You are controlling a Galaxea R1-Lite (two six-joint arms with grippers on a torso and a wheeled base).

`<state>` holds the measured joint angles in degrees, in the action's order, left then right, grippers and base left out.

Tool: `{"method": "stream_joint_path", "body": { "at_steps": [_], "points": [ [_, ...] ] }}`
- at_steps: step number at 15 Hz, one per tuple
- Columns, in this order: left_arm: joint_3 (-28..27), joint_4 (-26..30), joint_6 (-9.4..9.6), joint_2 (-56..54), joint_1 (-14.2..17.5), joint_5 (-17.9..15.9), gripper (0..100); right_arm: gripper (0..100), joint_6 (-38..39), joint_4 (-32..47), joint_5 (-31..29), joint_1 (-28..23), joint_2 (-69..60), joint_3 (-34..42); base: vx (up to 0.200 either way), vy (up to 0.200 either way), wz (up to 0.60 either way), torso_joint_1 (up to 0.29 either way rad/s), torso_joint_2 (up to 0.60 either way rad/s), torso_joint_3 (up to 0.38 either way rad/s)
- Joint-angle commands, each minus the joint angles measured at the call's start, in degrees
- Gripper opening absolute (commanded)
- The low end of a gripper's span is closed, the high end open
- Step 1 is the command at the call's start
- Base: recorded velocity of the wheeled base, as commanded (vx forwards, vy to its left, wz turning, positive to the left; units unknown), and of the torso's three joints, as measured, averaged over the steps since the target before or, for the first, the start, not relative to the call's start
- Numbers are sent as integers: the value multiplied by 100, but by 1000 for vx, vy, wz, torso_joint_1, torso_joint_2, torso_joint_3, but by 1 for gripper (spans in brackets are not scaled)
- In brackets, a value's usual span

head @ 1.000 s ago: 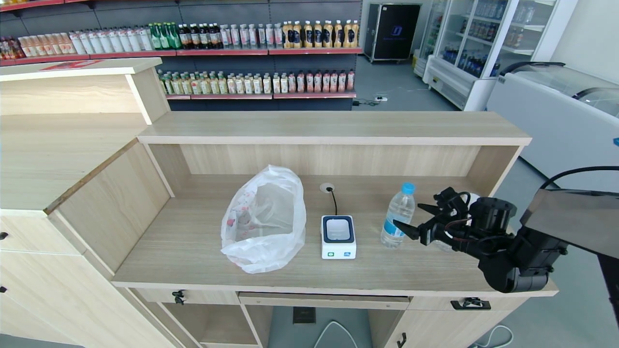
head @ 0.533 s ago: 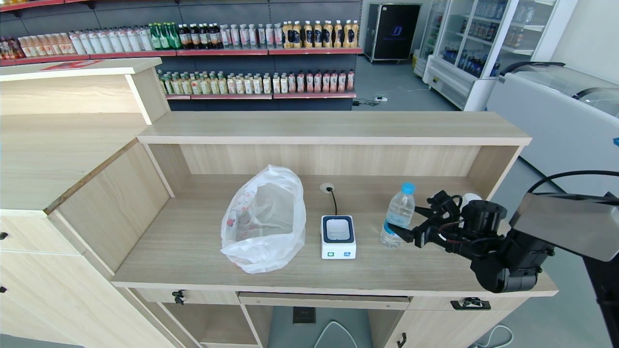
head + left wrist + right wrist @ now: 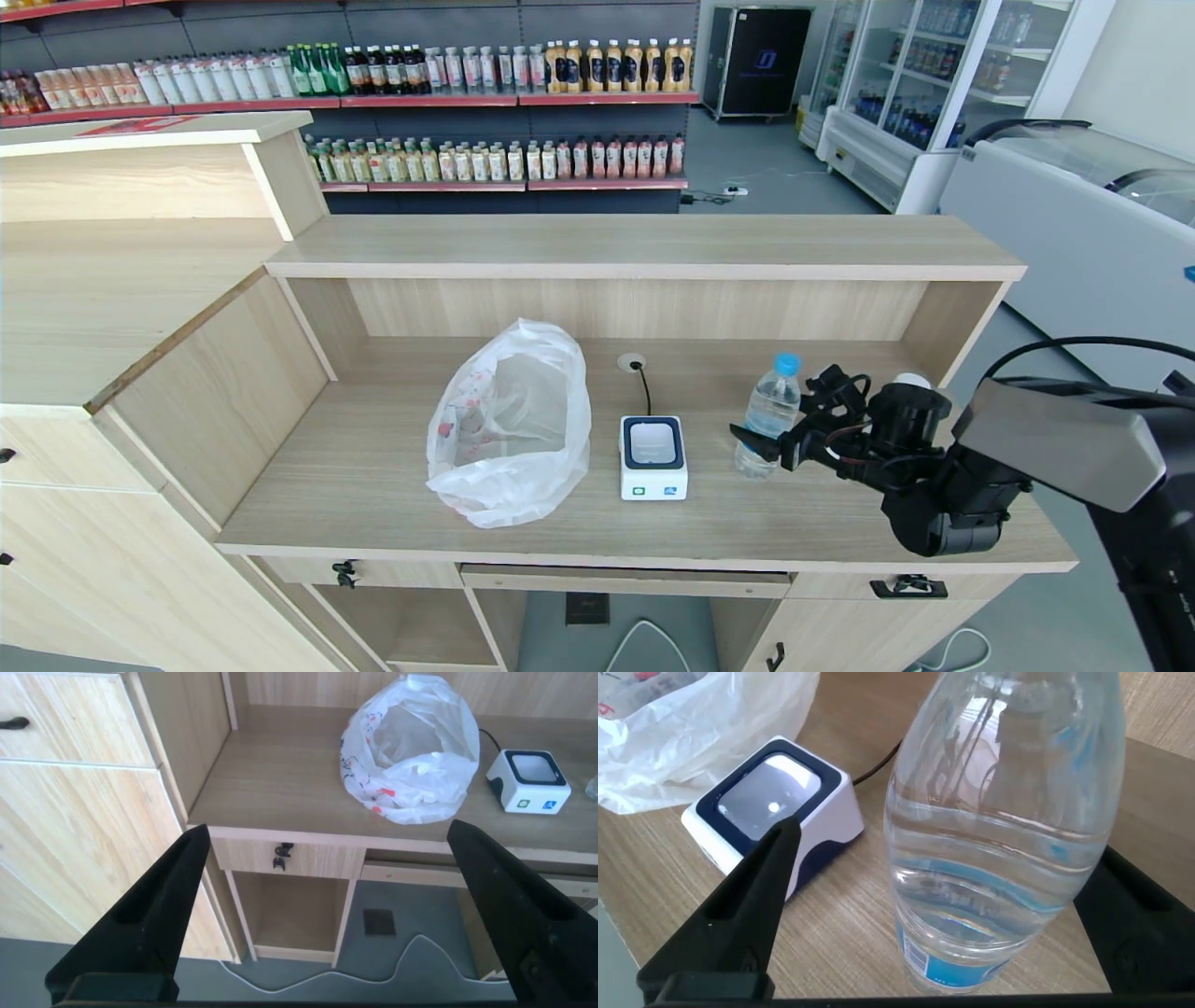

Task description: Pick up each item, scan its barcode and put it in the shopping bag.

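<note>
Water bottle standing between the right gripper's spread fingers

Right gripper (image 3: pixel 773 407) sits low over the wooden counter (image 3: pixel 373 467) with its fingers apart, one on either side of the clear water bottle (image 3: pixel 769 420). In the right wrist view a gap shows between the bottle and one finger. Whether the other finger touches it cannot be told. The bottle stands upright on the counter with its blue cap on, just to the right of the barcode scanner (image 3: pixel 653 456). The scanner is a small white box with a dark-framed window facing up. Its black cable (image 3: pixel 643 387) runs back to a round hole in the counter. The white plastic shopping bag (image 3: pixel 509 425) lies left of the scanner, very near it, its mouth open. The left gripper (image 3: pixel 327 915) hangs in front of the counter, above its top, with its fingers wide apart and nothing between them.
</note>
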<state>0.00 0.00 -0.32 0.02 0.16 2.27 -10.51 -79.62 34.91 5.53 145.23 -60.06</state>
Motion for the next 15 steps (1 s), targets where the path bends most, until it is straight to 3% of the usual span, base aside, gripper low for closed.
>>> {"method": "stream_joint_path", "body": {
  "at_steps": [1, 15],
  "points": [
    [0, 0, -3, -2, 2, 2, 100, 100, 23, 8, 7, 35, 138, -137, 0, 0, 0, 0, 0, 0],
    [0, 0, -3, -2, 2, 2, 100, 100, 225, -10, 15, 62, 454, -542, 0, 0, 0, 0, 0, 0]
  ]
}}
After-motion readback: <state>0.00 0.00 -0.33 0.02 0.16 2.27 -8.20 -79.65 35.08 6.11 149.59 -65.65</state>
